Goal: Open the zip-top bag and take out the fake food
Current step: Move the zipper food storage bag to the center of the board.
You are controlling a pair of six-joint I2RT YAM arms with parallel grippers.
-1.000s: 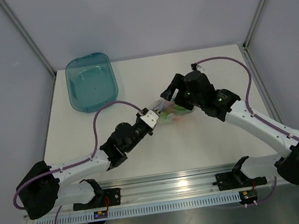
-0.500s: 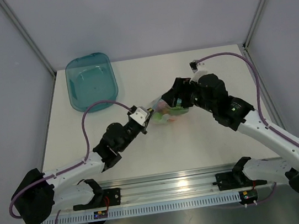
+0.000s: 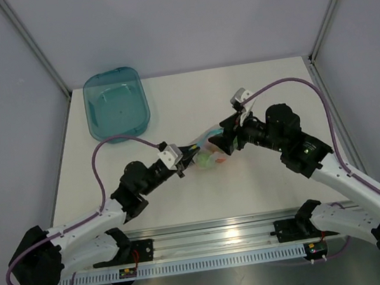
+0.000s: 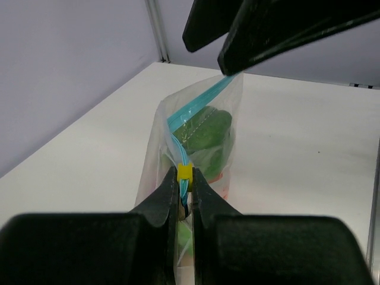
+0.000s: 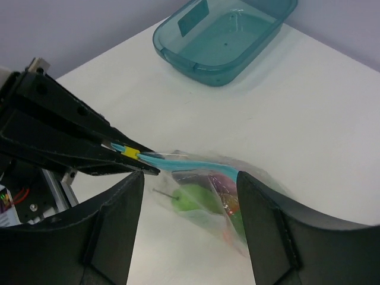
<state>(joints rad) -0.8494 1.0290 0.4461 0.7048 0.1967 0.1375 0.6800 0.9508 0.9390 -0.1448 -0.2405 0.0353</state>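
- The zip-top bag [image 3: 209,152] stands on the worktop [image 3: 260,90], well apart from the teal tub [image 3: 91,117] on its far-left side; it may drag along rather than open
- That is because the right tool [image 5: 190,199], jaws wide astride the bag's end farthest from the tub, grips nothing
- The left tool [image 4: 185,178] is pinched on the zip strip [image 4: 199,104] by the yellow slider [image 4: 184,172]; the strip could slip free
- Since a second ago the right arm has risen, the left has stretched out, and the bag has barely shifted
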